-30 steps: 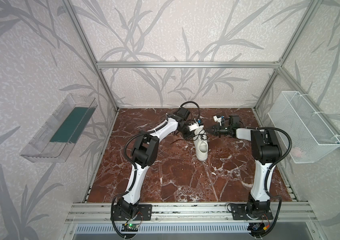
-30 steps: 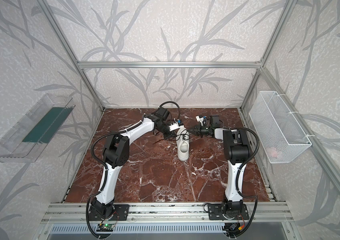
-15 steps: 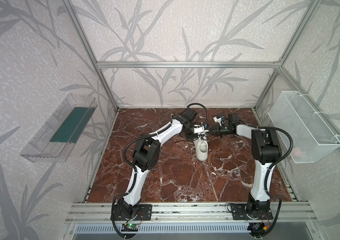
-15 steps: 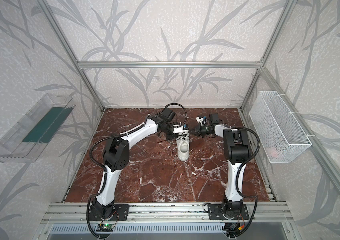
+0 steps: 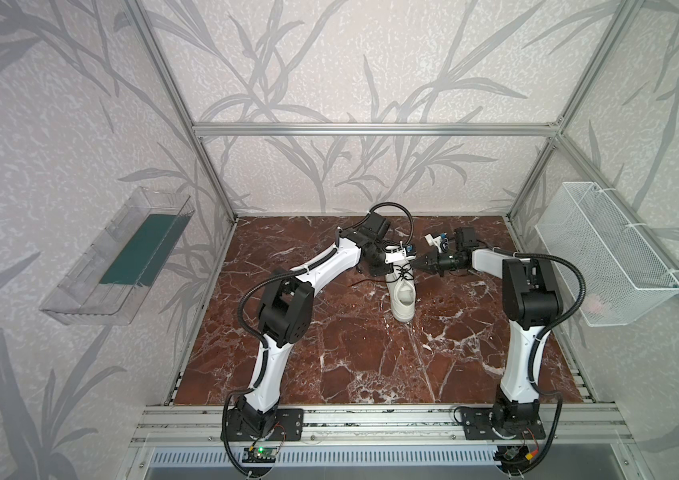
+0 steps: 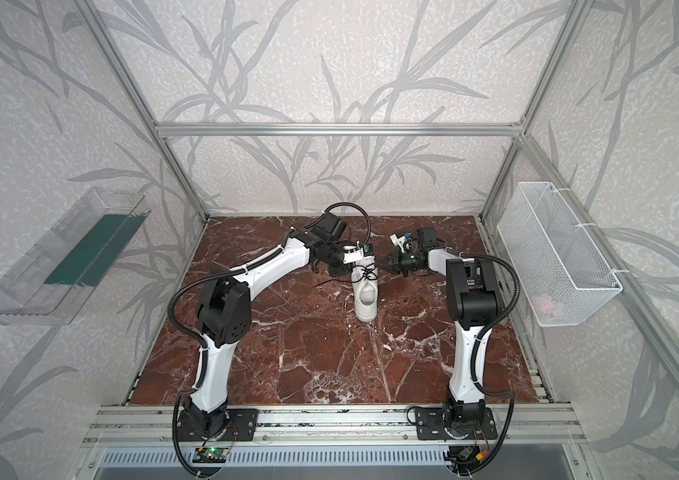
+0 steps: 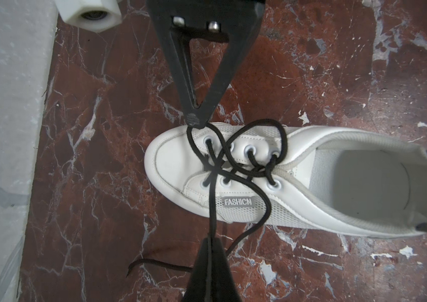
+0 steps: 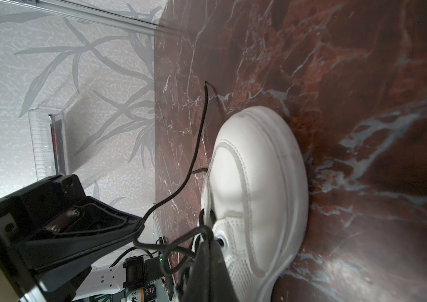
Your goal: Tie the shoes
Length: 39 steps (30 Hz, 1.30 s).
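Note:
A white sneaker (image 5: 403, 293) stands on the red marble floor, toe toward the back wall, in both top views (image 6: 366, 297). Its black laces (image 7: 235, 167) cross loosely over the eyelets. In the left wrist view my left gripper (image 7: 209, 239) is shut on one lace strand beside the shoe (image 7: 175, 162). Opposite it, my right gripper (image 7: 196, 123) is shut on a lace loop at the toe. The right wrist view shows the right gripper (image 8: 207, 244) pinching lace against the shoe (image 8: 254, 170), with the left gripper (image 8: 139, 226) holding a strand. A loose lace end (image 7: 154, 264) lies on the floor.
A clear plastic bin (image 5: 121, 257) with a green insert hangs on the left wall. A white wire basket (image 5: 603, 253) hangs on the right wall. Aluminium frame posts and the back wall stand close behind the shoe. A rail (image 5: 371, 419) runs along the front edge.
The left arm has kept its gripper at the shoe's laces. The right gripper has barely moved. The shoe has stayed in place.

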Each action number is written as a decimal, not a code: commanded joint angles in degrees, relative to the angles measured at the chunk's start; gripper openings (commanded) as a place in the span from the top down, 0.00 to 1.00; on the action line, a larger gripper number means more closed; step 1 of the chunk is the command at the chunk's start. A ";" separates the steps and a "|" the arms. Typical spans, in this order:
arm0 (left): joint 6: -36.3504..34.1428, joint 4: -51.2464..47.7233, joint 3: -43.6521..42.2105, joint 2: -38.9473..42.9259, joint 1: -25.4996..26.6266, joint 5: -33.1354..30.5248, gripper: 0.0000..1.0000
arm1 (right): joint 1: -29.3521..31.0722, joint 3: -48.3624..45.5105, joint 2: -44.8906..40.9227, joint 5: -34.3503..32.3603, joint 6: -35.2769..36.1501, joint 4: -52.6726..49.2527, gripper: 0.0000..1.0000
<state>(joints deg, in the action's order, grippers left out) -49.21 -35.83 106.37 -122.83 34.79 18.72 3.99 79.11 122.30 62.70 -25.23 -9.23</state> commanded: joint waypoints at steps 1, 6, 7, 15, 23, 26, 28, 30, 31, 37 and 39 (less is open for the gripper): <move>-0.10 0.34 1.48 0.18 0.24 1.77 1.00 | 0.34 2.05 -1.85 0.86 2.67 -3.80 1.00; -2.04 0.67 2.08 0.34 0.49 2.13 1.00 | 0.54 2.34 -1.71 0.28 3.28 -5.27 1.00; -2.63 0.36 2.11 0.37 0.59 2.41 1.00 | 0.71 2.58 -1.63 0.41 3.22 -5.39 1.00; -2.41 1.17 2.38 -0.41 1.78 4.37 1.00 | 1.28 4.20 -0.26 0.25 3.37 -5.95 1.00; -0.49 0.51 3.83 -1.59 2.05 7.19 1.00 | 1.41 5.59 1.19 -0.04 3.29 -7.41 1.00; 1.11 0.60 3.71 -2.12 2.07 7.88 1.00 | 1.37 5.20 0.22 0.43 4.14 -7.76 1.00; 1.40 -0.10 3.52 -2.46 2.13 7.93 1.00 | 1.28 4.16 -0.86 0.36 4.49 -7.78 0.95; 1.07 -0.96 3.50 -2.73 2.05 7.41 1.00 | 1.15 3.07 -1.65 0.60 4.37 -7.26 0.91; 0.88 -1.38 3.50 -2.85 2.11 7.02 1.00 | 1.11 2.45 -2.01 0.65 4.17 -6.65 0.88; 0.43 -2.64 3.33 -3.06 2.07 6.19 1.00 | 0.86 1.76 -3.00 1.02 3.63 -6.33 0.82; 0.18 -2.90 3.36 -3.26 2.13 5.80 1.00 | 0.38 1.41 -3.76 1.04 3.54 -6.24 0.78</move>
<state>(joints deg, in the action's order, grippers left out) -47.99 -36.49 108.66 -125.05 36.69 24.49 5.02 81.14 122.21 62.63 -22.13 -15.31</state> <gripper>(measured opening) 0.047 0.207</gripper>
